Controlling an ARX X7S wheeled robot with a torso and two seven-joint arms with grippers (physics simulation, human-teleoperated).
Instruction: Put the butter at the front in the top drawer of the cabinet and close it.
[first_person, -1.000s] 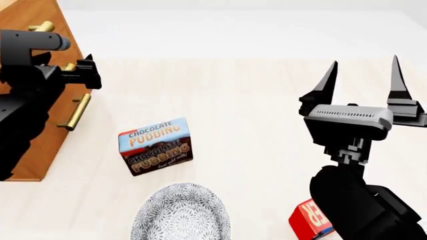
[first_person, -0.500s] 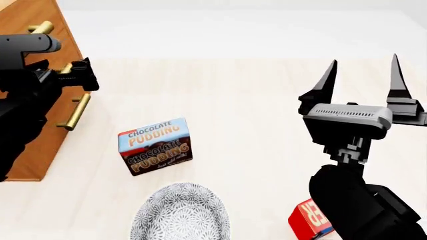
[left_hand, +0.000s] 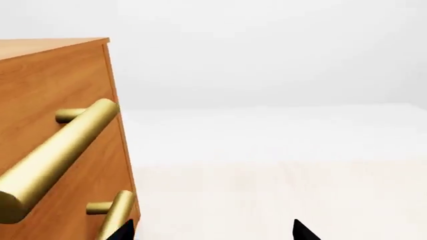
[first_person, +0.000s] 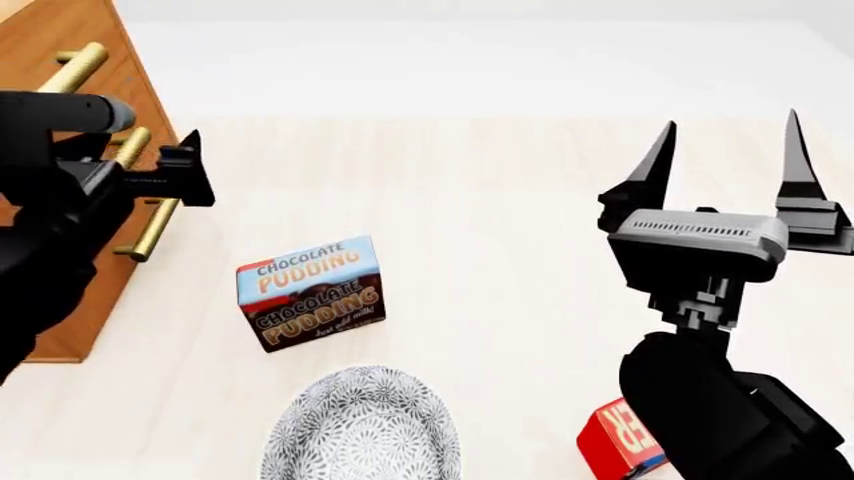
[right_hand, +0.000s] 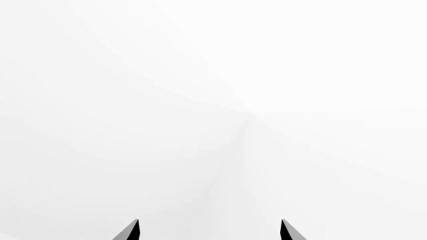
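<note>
Left gripper (first_person: 187, 170): shifted slightly right and lower, away from the cabinet (first_person: 74, 50).
Top drawer handle (first_person: 78, 65): more exposed.

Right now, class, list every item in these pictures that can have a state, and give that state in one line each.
top drawer: shut, handle not gripped.
lower drawer: shut.
left gripper: jaws open, empty, beside the cabinet front.
right gripper: jaws open wide, empty, raised.
chocolate pudding box: standing on the table, tilted askew.
butter: on the table, mostly hidden behind the right arm.
patterned bowl: upright, empty.
</note>
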